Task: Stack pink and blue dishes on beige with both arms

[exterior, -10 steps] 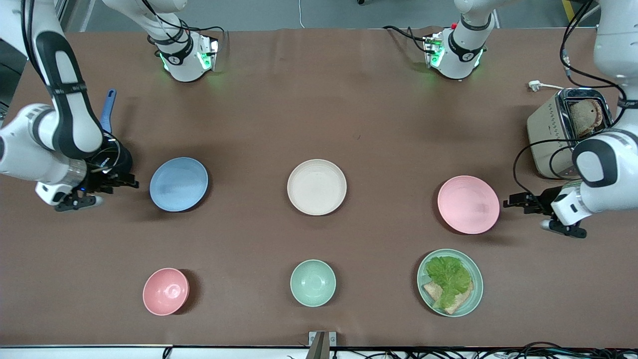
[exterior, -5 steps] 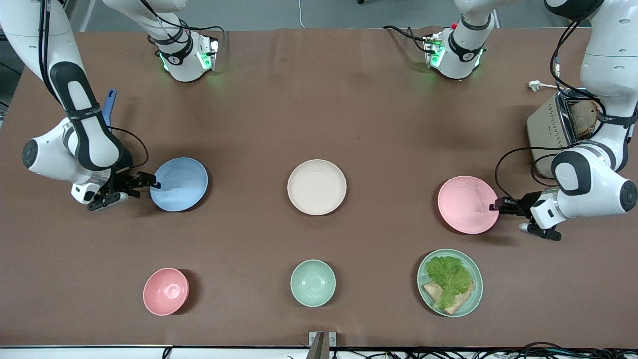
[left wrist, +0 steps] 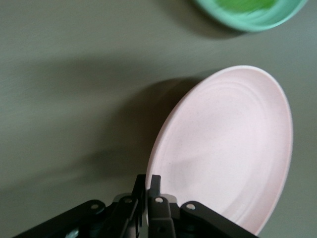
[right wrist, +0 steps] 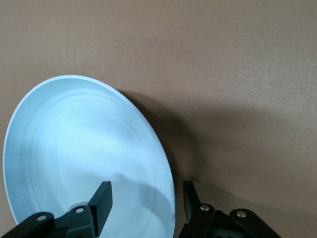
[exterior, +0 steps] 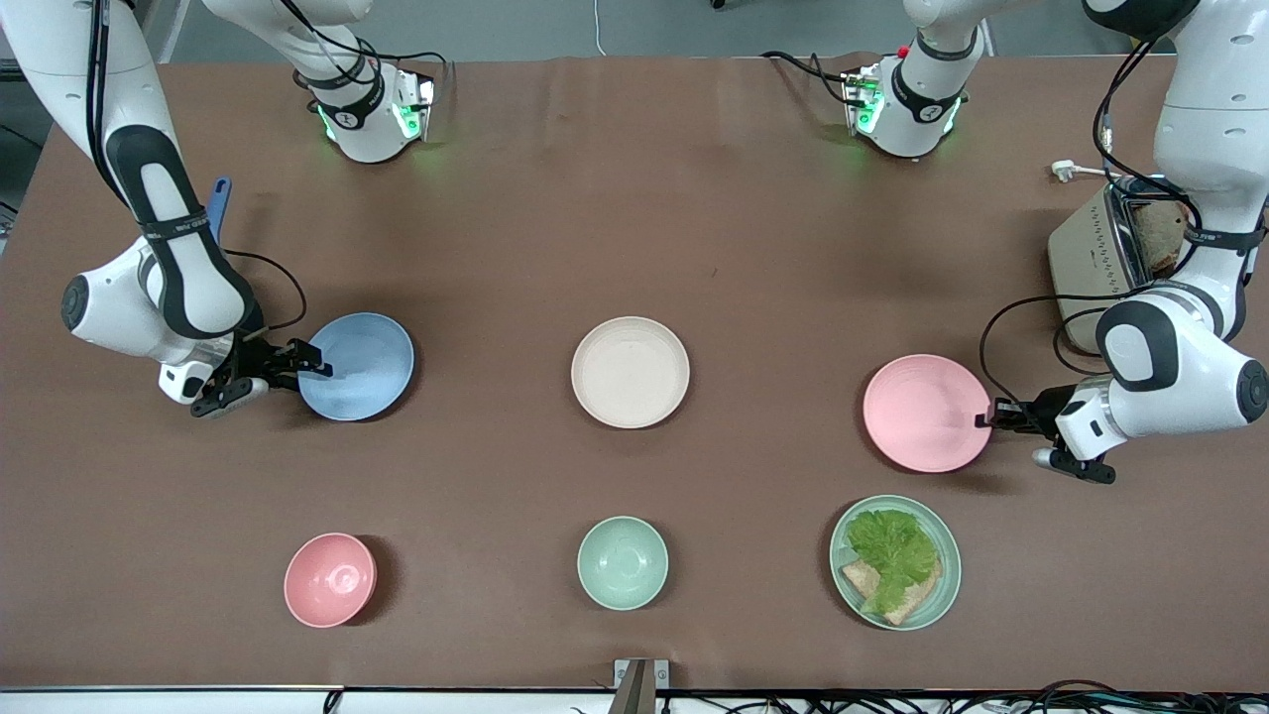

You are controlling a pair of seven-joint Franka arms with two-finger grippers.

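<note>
Front view: left tool (exterior: 985, 419) pinches the rim of the pink plate (exterior: 925, 412), fingers (left wrist: 154, 191) pressed together on the edge, plate tilted up at that side. Right tool (exterior: 319, 365) straddles the blue plate (exterior: 359, 365) rim, fingers (right wrist: 102, 201) spread, one over the inside and one outside the edge; plate still lies flat. Beige plate (exterior: 631, 372) sits flat on the table (exterior: 634, 218), between the two tools, well apart from both.

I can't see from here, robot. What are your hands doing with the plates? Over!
Left gripper shut on pink plate rim. Right gripper open, straddling blue plate rim. Beige plate bare, nothing between.
</note>
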